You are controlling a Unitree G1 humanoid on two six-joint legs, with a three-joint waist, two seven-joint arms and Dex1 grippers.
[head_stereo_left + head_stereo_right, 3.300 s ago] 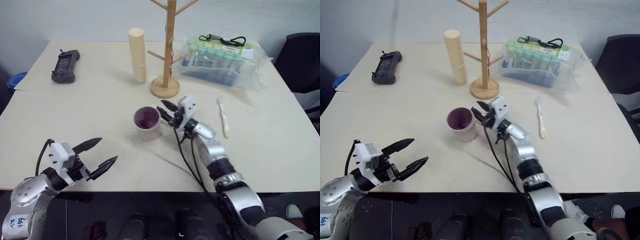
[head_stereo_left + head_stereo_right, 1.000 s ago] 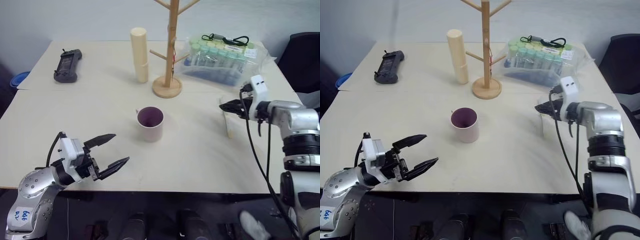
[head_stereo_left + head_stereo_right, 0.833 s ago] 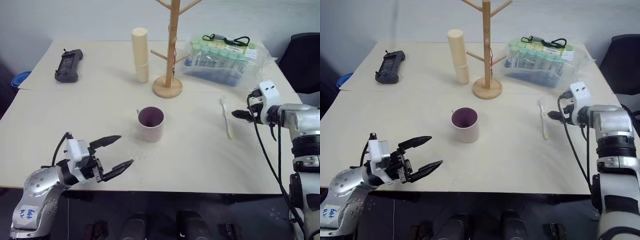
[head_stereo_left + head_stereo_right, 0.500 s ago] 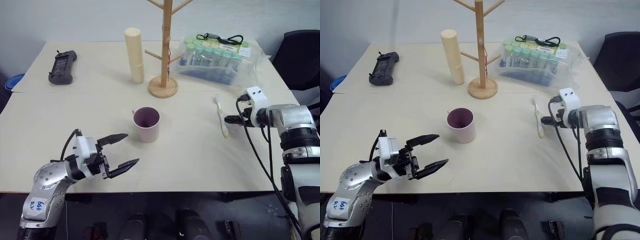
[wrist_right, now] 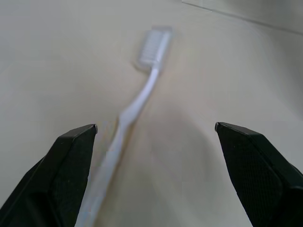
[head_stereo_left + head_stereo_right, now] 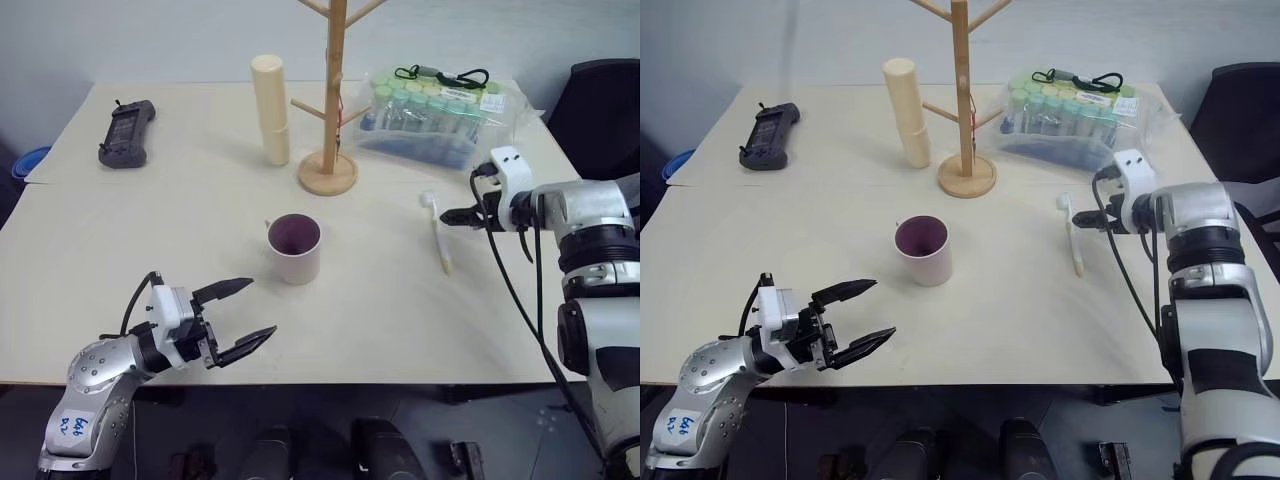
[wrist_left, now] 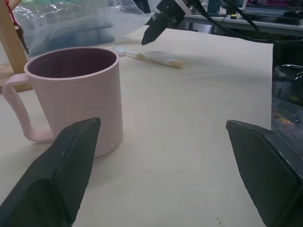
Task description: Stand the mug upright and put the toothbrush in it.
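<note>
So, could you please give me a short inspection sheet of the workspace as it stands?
Surface: pale beige table.
Job's things: pale pink ribbed mug upright; slim white toothbrush lying flat beside it, apart.
Clutter: cream cylinder, wooden branch stand, plastic bag of tubes, black handheld controller.
Grippers: left gripper open near the table edge; right gripper open over the toothbrush.
Cables: black cables along the right arm.
Surroundings: dark chair.

Even, soft indoor light with faint shadows; the toothbrush (image 5: 137,101) looks blurred up close.
</note>
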